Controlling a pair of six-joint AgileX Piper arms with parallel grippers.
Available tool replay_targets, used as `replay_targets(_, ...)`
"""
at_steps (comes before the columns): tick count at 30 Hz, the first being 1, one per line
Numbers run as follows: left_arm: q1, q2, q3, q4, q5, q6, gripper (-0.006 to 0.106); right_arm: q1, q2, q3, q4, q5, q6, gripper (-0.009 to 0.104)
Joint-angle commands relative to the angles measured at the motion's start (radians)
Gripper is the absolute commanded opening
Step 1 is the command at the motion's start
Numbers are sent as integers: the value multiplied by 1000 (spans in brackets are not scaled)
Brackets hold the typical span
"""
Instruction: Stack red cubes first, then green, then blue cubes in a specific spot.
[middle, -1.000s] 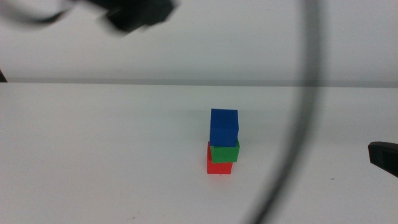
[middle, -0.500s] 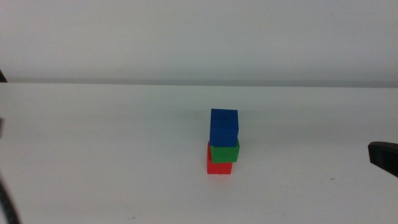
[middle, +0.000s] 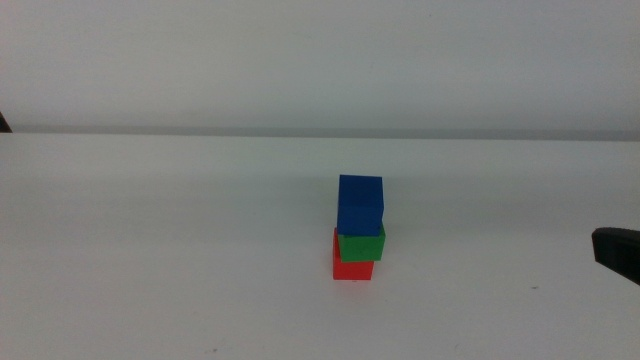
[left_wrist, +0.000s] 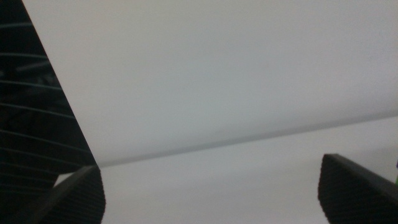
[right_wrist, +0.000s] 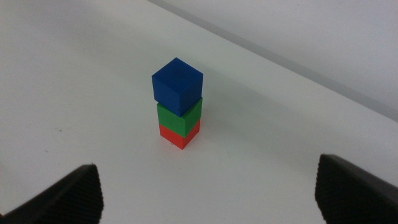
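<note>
Three stacked cubes (right_wrist: 178, 103) stand apart from right end effector (right_wrist: 208, 190).

red cube (middle: 352, 268): bright red, plain, matte faces
green cube (middle: 361, 244): mid green, plain, no markings
blue cube (middle: 360, 204): dark blue, plain; top face slightly lighter in the right wrist view
counter (middle: 160, 250): smooth white, unpatterned
right end effector (right_wrist: 208, 186): dark, near-black jaws, finely textured
left end effector (left_wrist: 211, 190): dark, near-black jaws, same fine texture
wall (middle: 300, 60): pale grey-white, plain
</note>
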Motion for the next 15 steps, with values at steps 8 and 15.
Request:
replay_targets(8,2,-18,6,-13,-25,0,92,-6,-4,6,-2,-6,-1,91)
replay_targets(15,2,-109,232,-21,-302,0,92,-25,-52,100,-13,-147,-1,91)
